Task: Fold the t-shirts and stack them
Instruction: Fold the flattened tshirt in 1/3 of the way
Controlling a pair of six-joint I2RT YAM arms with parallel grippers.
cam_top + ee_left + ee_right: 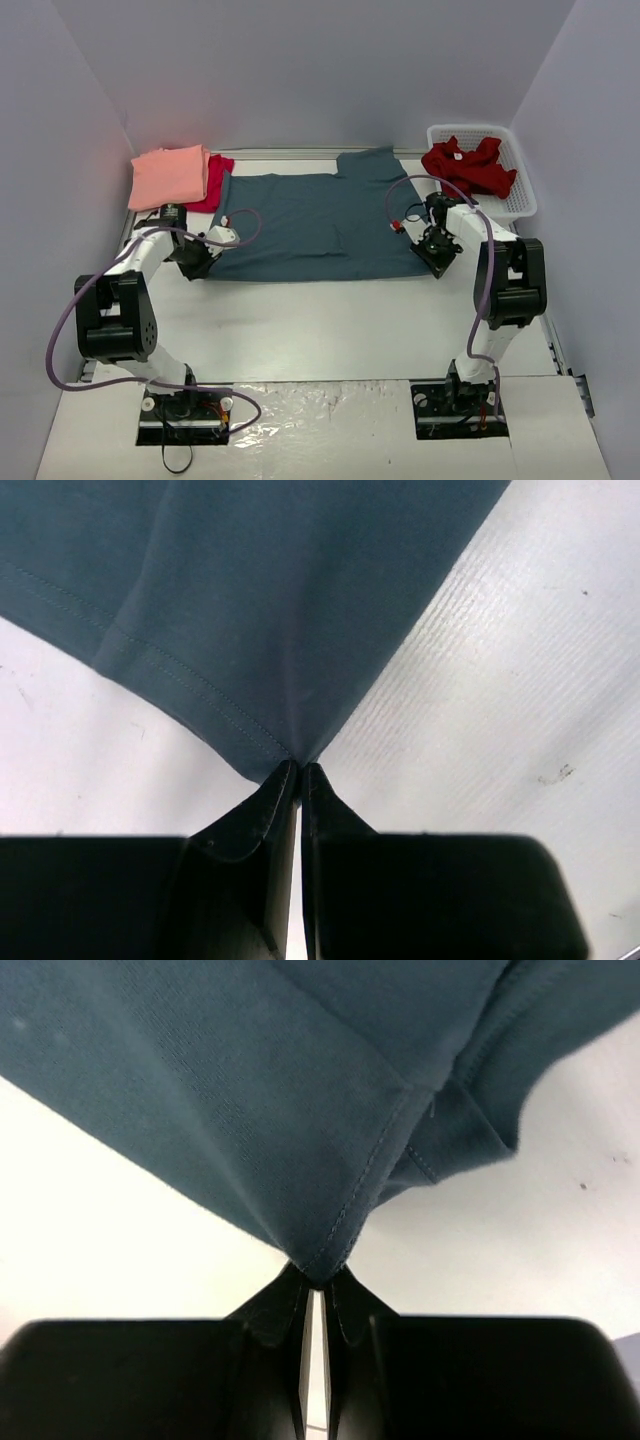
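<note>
Pinching blue shirt (300, 225) at near corners, left tool (300, 768) and right tool (318, 1278) clamped tight, to lift hem evenly.

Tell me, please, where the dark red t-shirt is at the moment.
In the top view, the dark red t-shirt lies crumpled in the white basket at the far right of the table, just beyond the right gripper.

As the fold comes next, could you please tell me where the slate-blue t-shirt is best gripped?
At its two near corners, coming in low from the near edge: the slate-blue t-shirt lies flat on the table, so only its edges offer a thin pinch. The left pincer and right pincer are each shut on one.
</note>
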